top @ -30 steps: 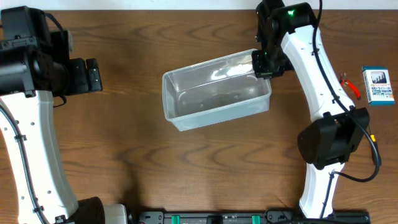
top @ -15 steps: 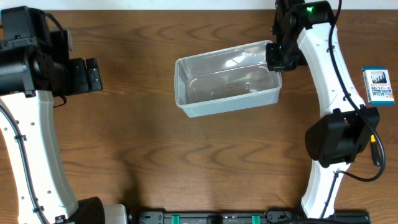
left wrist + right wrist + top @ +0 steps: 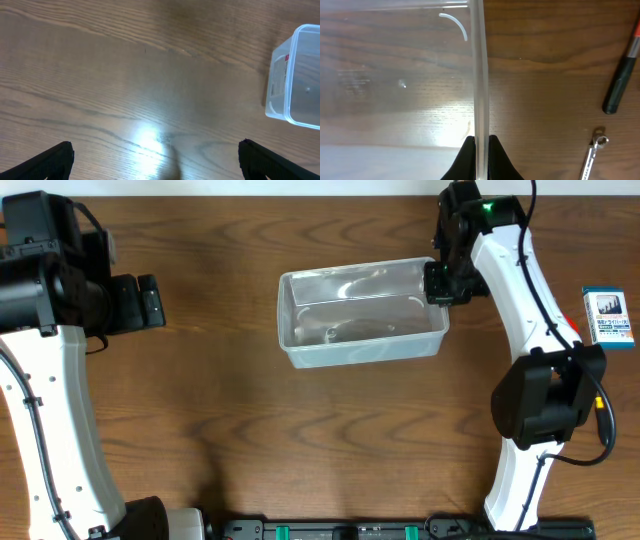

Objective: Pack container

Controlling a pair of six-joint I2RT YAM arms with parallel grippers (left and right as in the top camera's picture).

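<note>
The container (image 3: pixel 360 352) is a clear plastic bin lying just right of the table's middle, its long side running left to right. My right gripper (image 3: pixel 438 284) is shut on its right end wall. In the right wrist view the thin clear rim (image 3: pixel 479 75) runs straight up from between the black fingertips of the right gripper (image 3: pixel 480 155). My left gripper (image 3: pixel 152 300) is at the far left, well away from the bin. In the left wrist view it (image 3: pixel 156 165) stands wide open over bare wood, with a corner of the container (image 3: pixel 295 75) at the right edge.
A small blue-and-white box (image 3: pixel 608 317) lies at the right edge of the table. In the right wrist view, a black-handled tool with a red end (image 3: pixel 622 75) and a metal wrench (image 3: pixel 594 155) lie on the wood right of the bin.
The right gripper has dragged the container to the right and turned it from a slant to nearly level. The left arm has not moved.
</note>
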